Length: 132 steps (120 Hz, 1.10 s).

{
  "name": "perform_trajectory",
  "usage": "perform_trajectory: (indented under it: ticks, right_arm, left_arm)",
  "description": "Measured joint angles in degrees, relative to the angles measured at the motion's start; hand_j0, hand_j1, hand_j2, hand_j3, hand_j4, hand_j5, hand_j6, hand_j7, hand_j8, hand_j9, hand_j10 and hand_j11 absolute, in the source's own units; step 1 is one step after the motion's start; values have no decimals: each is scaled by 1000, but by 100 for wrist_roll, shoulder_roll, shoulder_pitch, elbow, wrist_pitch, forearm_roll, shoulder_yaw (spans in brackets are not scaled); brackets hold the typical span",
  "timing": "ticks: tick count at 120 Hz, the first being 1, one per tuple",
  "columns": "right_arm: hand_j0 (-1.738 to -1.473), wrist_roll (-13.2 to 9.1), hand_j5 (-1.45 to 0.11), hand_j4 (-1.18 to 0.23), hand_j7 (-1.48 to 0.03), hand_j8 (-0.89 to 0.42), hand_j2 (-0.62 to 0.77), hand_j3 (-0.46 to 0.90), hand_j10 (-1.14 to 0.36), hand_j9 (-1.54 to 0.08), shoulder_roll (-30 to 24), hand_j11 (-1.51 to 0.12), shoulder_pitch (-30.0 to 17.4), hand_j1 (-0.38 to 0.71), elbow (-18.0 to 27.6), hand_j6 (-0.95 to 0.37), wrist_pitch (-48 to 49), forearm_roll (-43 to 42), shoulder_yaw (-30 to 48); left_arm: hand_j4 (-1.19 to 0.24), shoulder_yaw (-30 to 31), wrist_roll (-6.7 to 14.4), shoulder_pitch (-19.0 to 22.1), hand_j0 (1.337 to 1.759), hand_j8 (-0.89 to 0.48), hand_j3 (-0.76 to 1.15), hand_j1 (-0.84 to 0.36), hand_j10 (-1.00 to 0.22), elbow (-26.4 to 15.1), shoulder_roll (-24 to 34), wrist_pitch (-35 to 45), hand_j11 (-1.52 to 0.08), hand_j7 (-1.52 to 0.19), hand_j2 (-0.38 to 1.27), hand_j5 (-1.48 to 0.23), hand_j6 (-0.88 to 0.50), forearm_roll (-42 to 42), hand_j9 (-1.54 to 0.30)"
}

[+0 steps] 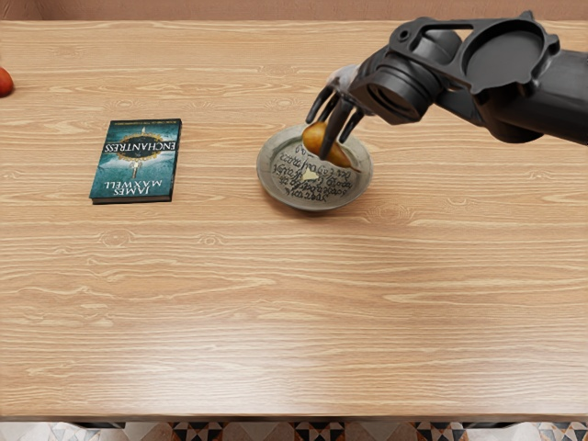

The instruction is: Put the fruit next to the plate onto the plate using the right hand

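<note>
A wooden bench [276, 303] fills the view. A book [136, 160] lies face up at its left and a plate [292, 190] sits near the middle. A small red object [4, 81] is cut off by the left edge.

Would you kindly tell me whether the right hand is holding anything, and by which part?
The right hand holds the yellow-orange fruit, its fingers curled over the fruit's top and sides, just above the plate.

- A light wooden table [276, 312] fills nearly the whole view.
- A book [136, 161] with a dark teal cover lies flat on the table's left part, its title upside down.
- A small red object [4, 82] sits cut off at the left edge.
- Patterned floor [303, 432] shows below the table's near edge.
</note>
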Motion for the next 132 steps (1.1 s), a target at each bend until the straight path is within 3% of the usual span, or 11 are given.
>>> perform_trajectory:
  ticks: [15, 25, 35, 59, 69, 84, 94, 113, 132]
  right_arm:
    - [-1656, 1, -1179, -849, -1133, -503, 431, 1, -850, -1177, 178, -1180, 22, 308, -229, -478, 72, 55, 0]
    - [-1657, 1, -814, -588, -783, -354, 294, 0, -588, -813, 324, -814, 76, 112, -416, -339, 97, 109, -27]
    - [-1657, 1, -551, -399, -531, -244, 194, 0, -399, -551, 406, -552, 124, -33, -503, -234, 114, 147, -50]
    - [-1658, 1, -226, -165, -218, -107, 70, 0, -165, -225, 434, -226, 190, -214, -366, -104, 18, 154, -95]
    - [-1658, 1, -161, -119, -156, -80, 45, 0, -119, -161, 212, -161, 196, -249, 409, -78, -668, 225, 90]
    - [-1658, 1, -106, -79, -103, -58, 22, 0, -79, -106, -530, -106, 159, -278, 1910, -58, -1244, 275, 1020]
    - [-1658, 1, -84, -63, -82, -49, 13, 0, -63, -84, -746, -84, -150, -289, 2661, -49, -1218, 286, 1843]
    - [-1658, 1, -61, -47, -60, -40, 2, 0, -46, -61, -1290, -61, -1295, -301, 3967, -40, -571, 295, 3395]
    - [-1658, 1, -51, -39, -50, -36, -2, 0, -39, -51, -1752, -51, -3209, -306, 4416, -36, 1129, 370, 4818]
  left_arm:
    - [0, 0, 0, 0, 1658, 0, 0, 349, 0, 0, 0, 0, 0, 0, 0, 0, 0, 0, 0]
    - [0, 0, 0, 0, 1658, 0, 0, 349, 0, 0, 0, 0, 0, 0, 0, 0, 0, 0, 0]
    - [0, 1, 0, 0, 1658, 0, 0, 349, 0, 0, 0, 0, 0, 0, 0, 0, 0, -1, 0]
    - [0, 1, 0, 0, 1658, 0, 0, 349, 0, 0, 0, 0, 0, 0, 0, 0, 0, -1, 0]
    - [0, 1, 0, 0, 1658, 0, 0, 349, 0, 0, 0, 0, 0, 0, 0, 0, 0, -1, 0]
    - [0, 1, 0, 0, 1658, 0, 0, 349, 0, 0, 0, 0, 0, 0, 0, 0, 0, 0, 0]
    - [0, 1, 0, 0, 1658, 0, 0, 349, 0, 0, 0, 0, 0, 0, 0, 0, 0, 0, 0]
    - [0, 0, 0, 0, 1658, 0, 0, 349, 0, 0, 0, 0, 0, 0, 0, 0, 0, -1, 0]
    - [0, -9, 0, 119, 1658, 0, 0, 349, 0, -116, 0, -4, 0, 0, 0, 0, 0, -1, 0]
